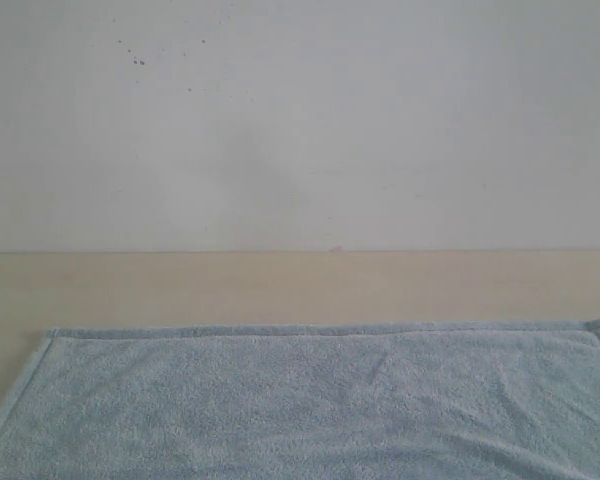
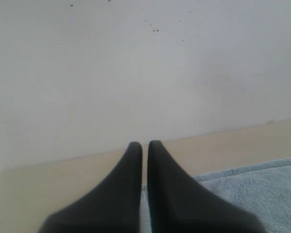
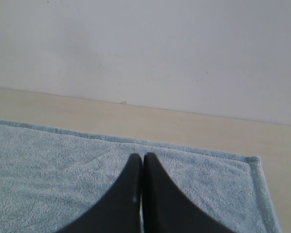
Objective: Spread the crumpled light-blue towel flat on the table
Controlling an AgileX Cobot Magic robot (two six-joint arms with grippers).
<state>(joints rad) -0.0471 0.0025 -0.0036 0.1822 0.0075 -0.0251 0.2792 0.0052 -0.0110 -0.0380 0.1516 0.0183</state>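
Towel lies near-flat on table; far hem straight, faint creases at right. Left fingers and right fingers pressed together, empty. Likely best: smooth creases outward lightly, without dragging hem.

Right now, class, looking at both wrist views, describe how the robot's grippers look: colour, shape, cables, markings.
The left gripper and the right gripper look alike: two smooth matte black fingers each, broad at the base and tapering to narrow rounded tips. No cables, markings or arm links show.
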